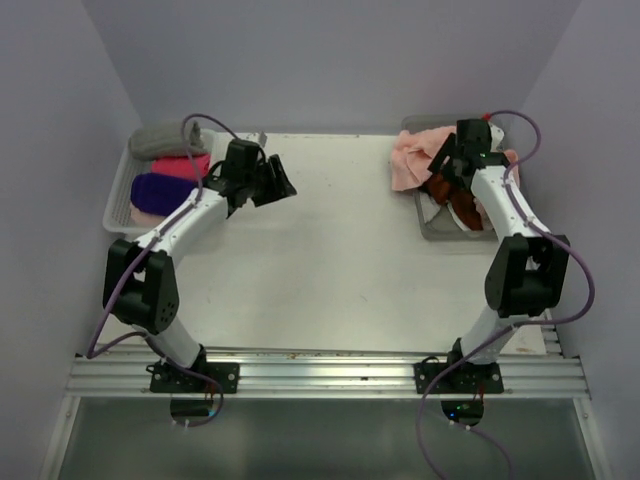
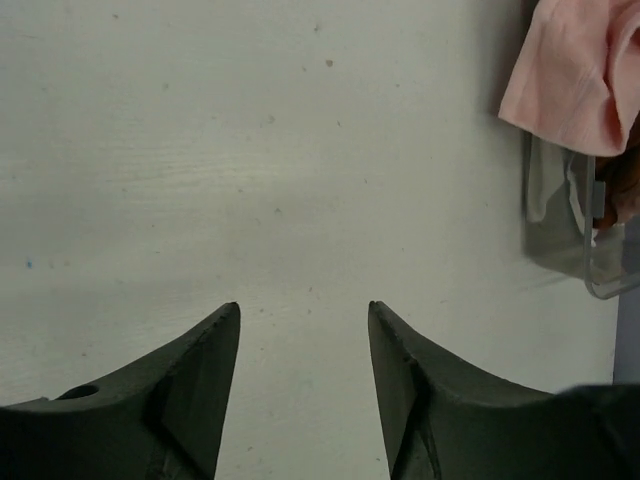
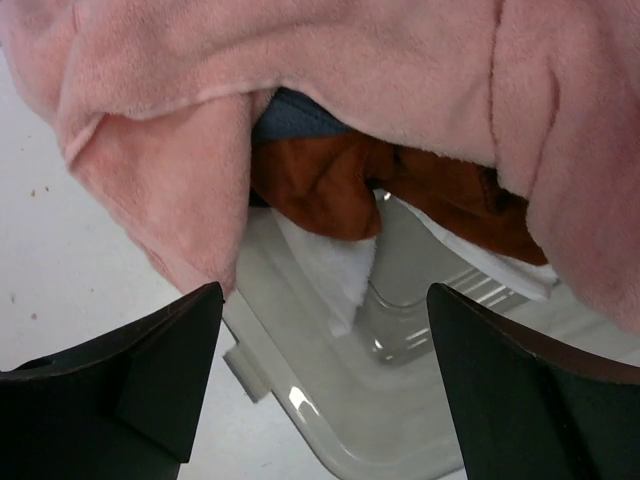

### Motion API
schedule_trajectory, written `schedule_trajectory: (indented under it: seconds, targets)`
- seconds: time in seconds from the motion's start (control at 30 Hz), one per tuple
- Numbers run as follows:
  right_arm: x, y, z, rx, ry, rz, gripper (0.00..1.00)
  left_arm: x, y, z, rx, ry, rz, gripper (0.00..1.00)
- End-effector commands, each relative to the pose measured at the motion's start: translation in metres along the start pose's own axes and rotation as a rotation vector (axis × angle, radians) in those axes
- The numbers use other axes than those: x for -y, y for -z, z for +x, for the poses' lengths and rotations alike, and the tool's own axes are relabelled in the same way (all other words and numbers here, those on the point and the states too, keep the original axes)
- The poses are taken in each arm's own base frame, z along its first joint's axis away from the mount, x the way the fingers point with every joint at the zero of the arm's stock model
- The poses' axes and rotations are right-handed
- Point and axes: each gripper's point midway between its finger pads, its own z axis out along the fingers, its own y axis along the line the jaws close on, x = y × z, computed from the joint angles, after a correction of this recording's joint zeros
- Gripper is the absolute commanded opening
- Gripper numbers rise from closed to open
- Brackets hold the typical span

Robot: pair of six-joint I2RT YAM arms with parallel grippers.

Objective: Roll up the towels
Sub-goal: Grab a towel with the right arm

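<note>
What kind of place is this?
Probably a robot test booth: a left arm and right arm bolted to a metal rail, plain walls round a white table, and a bin of towels.

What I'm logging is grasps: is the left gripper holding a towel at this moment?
No, the left gripper is open, with only bare table showing between its jaws.

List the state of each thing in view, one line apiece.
Grey towel, rolled, in left tray.
Hot pink towel, rolled, in left tray.
Purple towel, rolled, in left tray.
Salmon pink towel, unrolled, draped over right bin rim.
Rust orange towel, crumpled in right bin.
White towel, crumpled in right bin.
Left pincer, open, empty.
Right pincer, open, empty.
</note>
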Motion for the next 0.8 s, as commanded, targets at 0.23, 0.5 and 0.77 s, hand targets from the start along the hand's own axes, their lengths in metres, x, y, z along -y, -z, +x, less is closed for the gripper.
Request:
schedule_trajectory:
  seconds: [0.23,0.5,0.77]
  targets:
    - [-0.061,-0.064,-0.058,0.011,-0.078,-0.088,0.91,0.068,0.024,0.061,-0.076,-0.129,0.153,0.69]
    - [-0.078,-0.100,-0.052,-0.022,-0.093,-0.113,0.72,0.074,0.028,0.082,-0.118,-0.155,0.180,0.68]
    - [-0.075,-0.020,-0.101,0.160,-0.123,-0.193,0.00,0.071,0.025,0.083,-0.117,-0.162,0.168,0.68]
